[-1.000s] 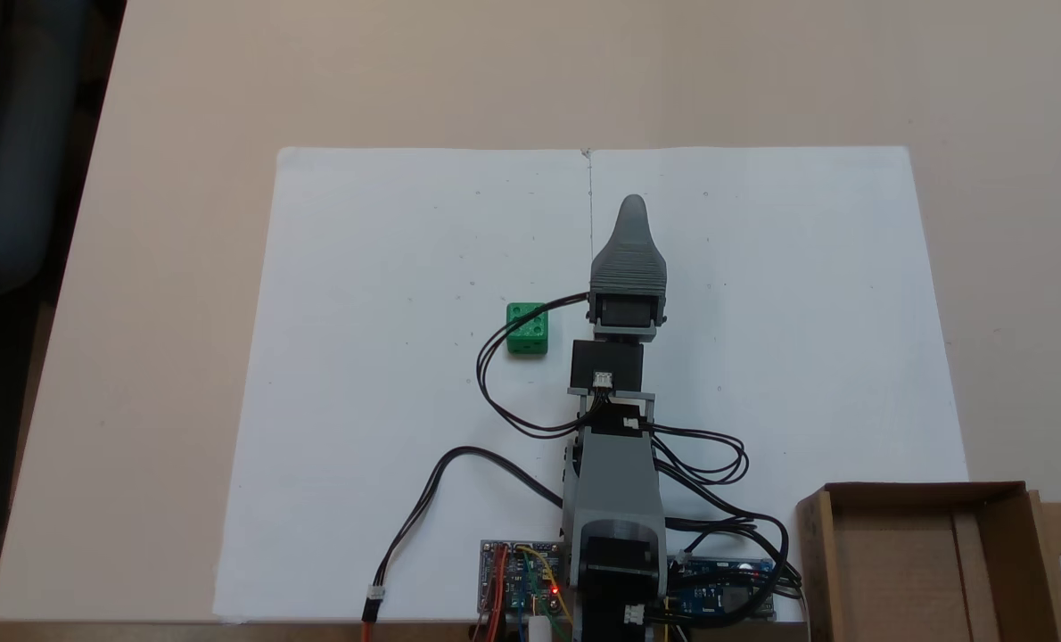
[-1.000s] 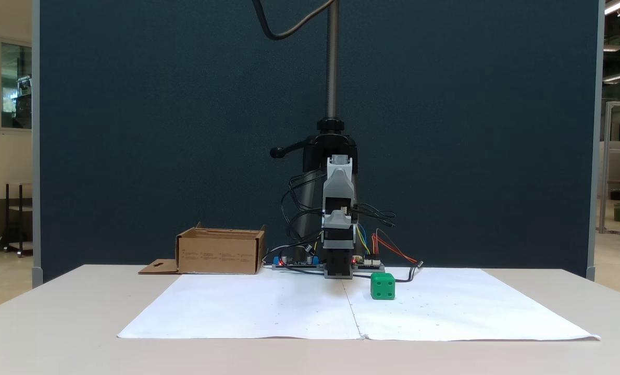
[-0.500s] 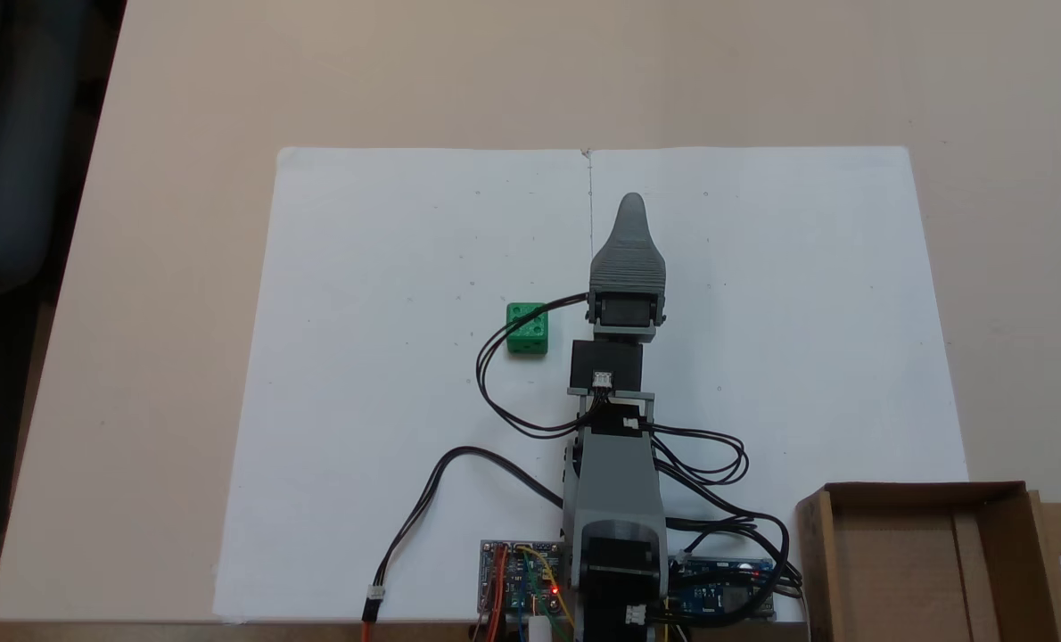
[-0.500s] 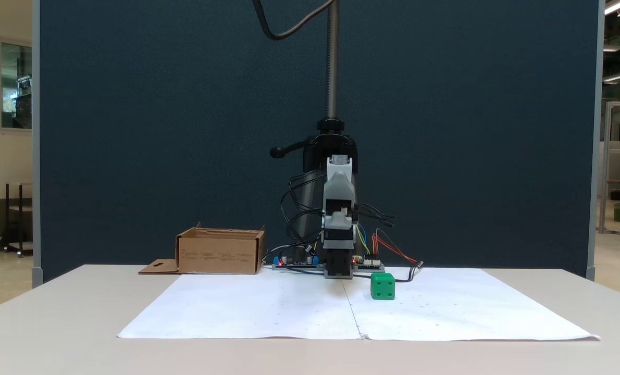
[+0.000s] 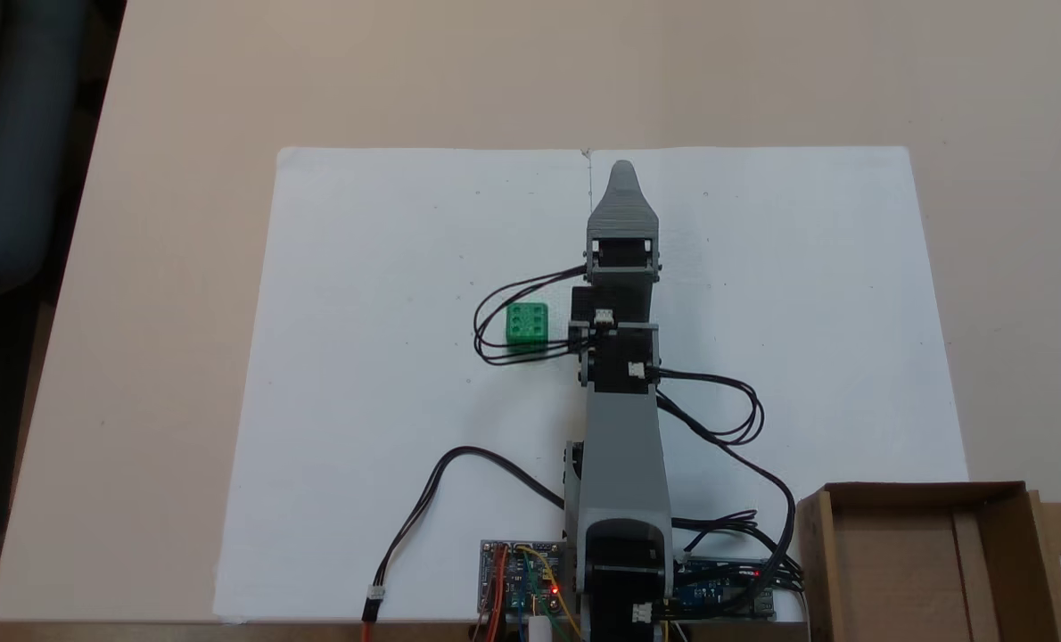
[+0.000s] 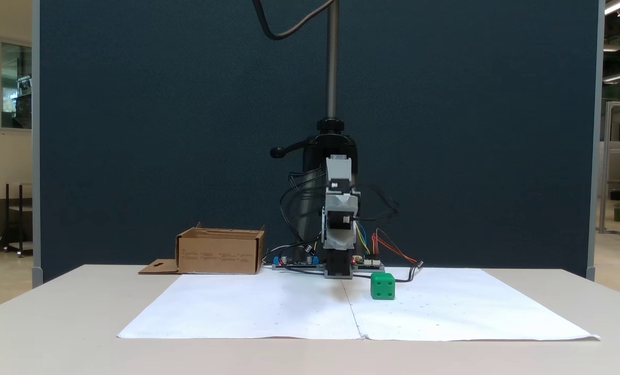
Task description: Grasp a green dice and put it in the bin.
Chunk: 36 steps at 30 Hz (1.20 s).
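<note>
The green dice (image 5: 526, 324) rests on the white paper, just left of the arm's wrist in a fixed view from above. From the front, the dice (image 6: 382, 286) stands to the right of the arm. My gripper (image 5: 621, 169) stretches out over the paper past the dice and is held in the air, with nothing visible in it. Its jaws lie one under the other, so only one grey tip shows. The bin (image 5: 896, 571), a brown cardboard box, sits by the arm's base at the lower right; from the front the bin (image 6: 220, 252) is at the back left.
A black cable loop (image 5: 481, 332) hangs from the wrist and curls around the dice. Circuit boards (image 5: 517, 580) and wires lie at the arm's base. The white paper (image 5: 388, 267) covers the table's middle. A dark pole stand (image 6: 332, 78) rises behind the arm.
The arm has reached further out from its base and the gripper tip has moved away over the paper. The cable loop has shifted to curl around the dice. The dice has not moved.
</note>
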### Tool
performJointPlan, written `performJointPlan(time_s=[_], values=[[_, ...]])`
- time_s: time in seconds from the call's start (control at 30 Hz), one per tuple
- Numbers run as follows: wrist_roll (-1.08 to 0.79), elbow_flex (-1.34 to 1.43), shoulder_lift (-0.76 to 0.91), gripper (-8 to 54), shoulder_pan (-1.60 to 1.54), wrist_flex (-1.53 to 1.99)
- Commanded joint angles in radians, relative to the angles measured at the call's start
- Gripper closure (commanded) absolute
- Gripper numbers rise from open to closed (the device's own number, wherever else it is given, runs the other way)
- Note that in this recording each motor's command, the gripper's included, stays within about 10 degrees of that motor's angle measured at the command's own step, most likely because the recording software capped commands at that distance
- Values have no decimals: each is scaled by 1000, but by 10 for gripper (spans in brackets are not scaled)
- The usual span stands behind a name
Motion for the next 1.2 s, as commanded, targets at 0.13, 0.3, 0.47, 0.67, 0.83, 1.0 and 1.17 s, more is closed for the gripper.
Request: performJointPlan(time_s=[0.13,0.3,0.47,0.67,0.83,1.0,1.17], values=[[-28,-301,109,17,12,426],[34,-485,103,16,15,731],[37,-615,92,15,9,1017],[38,-765,25,14,3,1354],[49,-946,-55,15,3,1616],[126,-1026,-80,18,-64,1853],[232,-1046,-84,25,-133,2025]])
